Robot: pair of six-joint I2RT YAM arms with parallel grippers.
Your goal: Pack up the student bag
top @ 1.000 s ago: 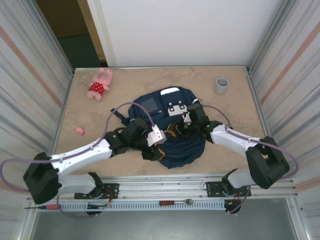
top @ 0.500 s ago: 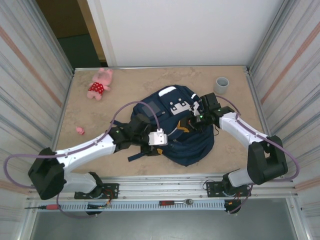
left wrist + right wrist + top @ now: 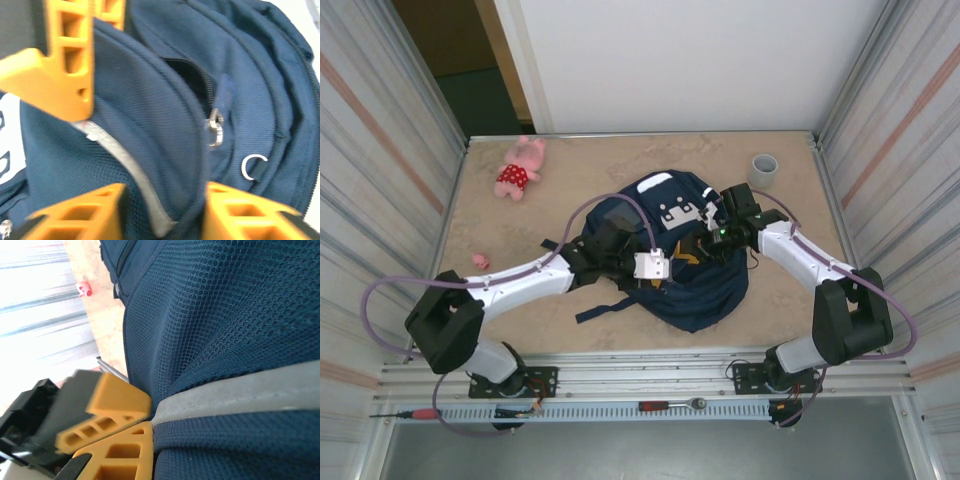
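Student bag (image 3: 705, 290) lies mid-worktop (image 3: 570, 170); right fingers (image 3: 117, 400) are clenched on its fabric; left fingers (image 3: 82, 220) straddle a fold, their grip I cannot tell; I would pull gently, widening the zipper mouth (image 3: 186, 75).

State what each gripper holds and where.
Right gripper pinches the student bag at its grey stripe. Left gripper straddles a bag fold; clamping cannot be told.

Robot lab cell: ribbed metal walls (image 3: 380, 170), alu rail (image 3: 650, 367), screwdriver (image 3: 405, 413).
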